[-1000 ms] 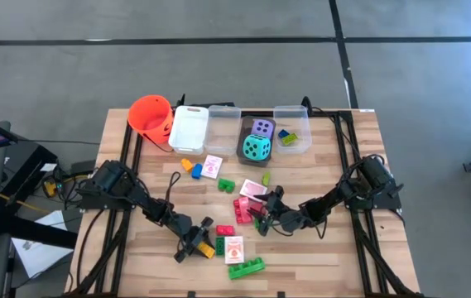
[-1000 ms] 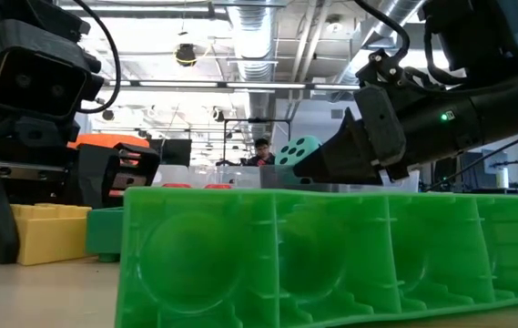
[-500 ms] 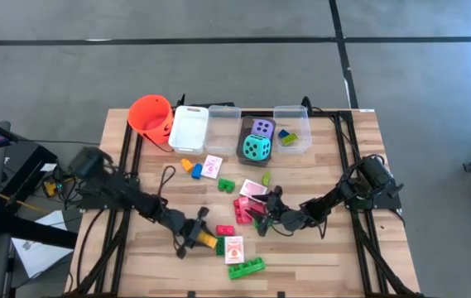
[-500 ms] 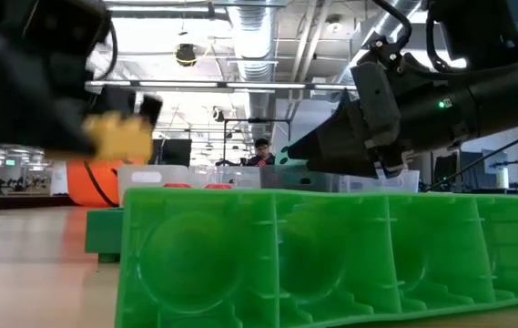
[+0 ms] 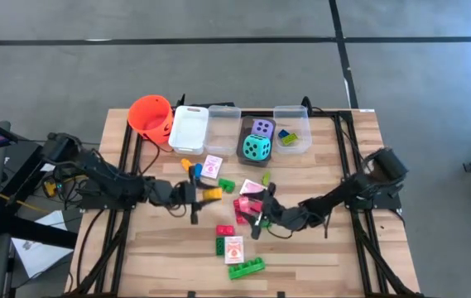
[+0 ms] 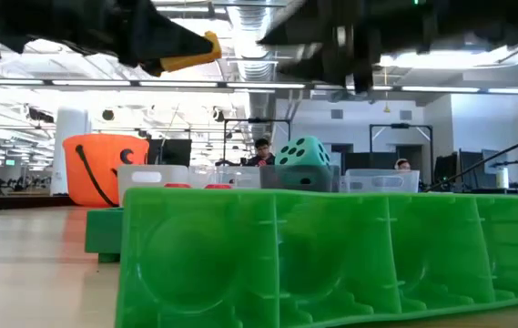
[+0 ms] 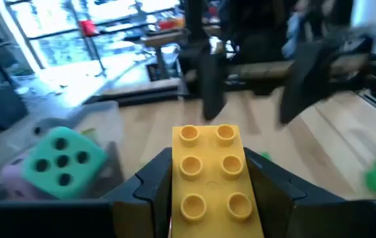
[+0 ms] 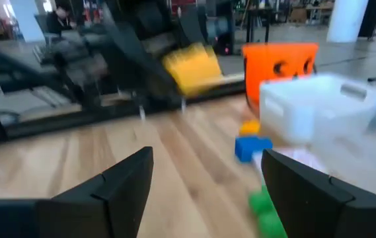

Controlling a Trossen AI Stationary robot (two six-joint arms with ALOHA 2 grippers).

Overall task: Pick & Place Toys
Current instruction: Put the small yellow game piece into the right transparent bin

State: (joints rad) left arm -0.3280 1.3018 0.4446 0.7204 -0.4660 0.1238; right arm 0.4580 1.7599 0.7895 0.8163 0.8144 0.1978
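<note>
My left hand pinches the yellow brick above the table, its long axis aimed toward the right arm (right hand spread, empty).

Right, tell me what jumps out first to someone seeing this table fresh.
The yellow brick clamped in the left end effector, lifted above the table's middle. Behind it, the teal die sits in a dark grey bin at the far edge, with the orange bucket at the far left corner. The right end effector hovers open and empty over pink bricks.
</note>
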